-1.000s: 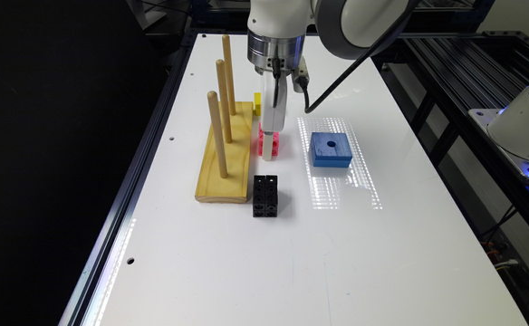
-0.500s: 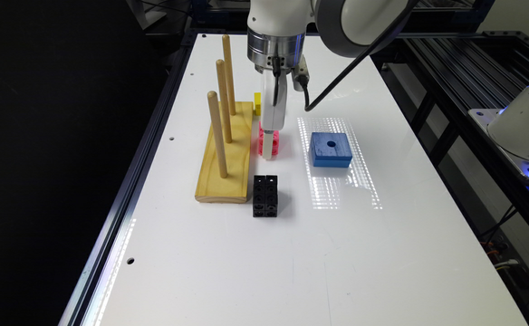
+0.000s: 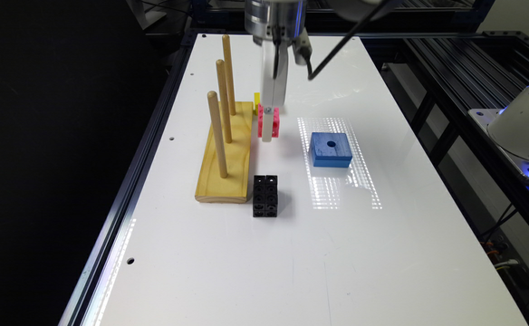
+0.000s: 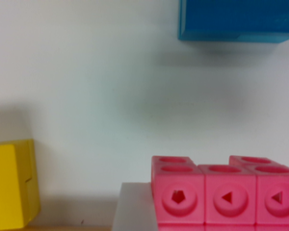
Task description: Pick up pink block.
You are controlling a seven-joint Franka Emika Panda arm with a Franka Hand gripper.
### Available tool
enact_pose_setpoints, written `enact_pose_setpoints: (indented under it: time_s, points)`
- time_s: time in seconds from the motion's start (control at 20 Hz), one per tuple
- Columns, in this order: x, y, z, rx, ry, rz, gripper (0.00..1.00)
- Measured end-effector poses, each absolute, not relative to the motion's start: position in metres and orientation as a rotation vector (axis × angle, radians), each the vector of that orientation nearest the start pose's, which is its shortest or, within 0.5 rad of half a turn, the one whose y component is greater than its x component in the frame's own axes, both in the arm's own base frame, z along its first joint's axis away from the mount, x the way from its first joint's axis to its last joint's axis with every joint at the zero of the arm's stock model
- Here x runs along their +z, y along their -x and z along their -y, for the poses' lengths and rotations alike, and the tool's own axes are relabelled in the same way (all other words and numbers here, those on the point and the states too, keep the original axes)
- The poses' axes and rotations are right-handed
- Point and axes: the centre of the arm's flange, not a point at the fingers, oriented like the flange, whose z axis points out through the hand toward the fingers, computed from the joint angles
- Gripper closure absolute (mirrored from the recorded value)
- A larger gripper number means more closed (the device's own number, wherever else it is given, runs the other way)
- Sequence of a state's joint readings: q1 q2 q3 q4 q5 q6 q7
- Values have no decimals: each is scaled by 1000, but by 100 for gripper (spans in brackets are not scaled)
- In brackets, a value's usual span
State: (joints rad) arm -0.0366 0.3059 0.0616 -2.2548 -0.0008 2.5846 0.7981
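At the table's far end the gripper (image 3: pixel 268 127) has hold of the pink block (image 3: pixel 274 122) and is lifting it. Block is just beside the wooden peg base (image 3: pixel 226 156), yellow cube (image 4: pixel 9 185) near it, blue block (image 3: pixel 330 149) apart.

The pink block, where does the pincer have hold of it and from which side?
From above, closed on the pink block's two long flat sides, near its middle. It is held up off the table, and the yellow cube stands apart from it.
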Motion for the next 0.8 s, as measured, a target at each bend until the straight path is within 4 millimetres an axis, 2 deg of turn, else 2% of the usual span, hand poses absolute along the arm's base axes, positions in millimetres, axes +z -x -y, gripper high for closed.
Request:
enact_pose_setpoints:
  time_s: [0.45, 0.8]
  points:
    - [250, -544, -14, -30, 2886, -1176, 100]
    - [251, -542, -18, -24, 2888, -1172, 100]
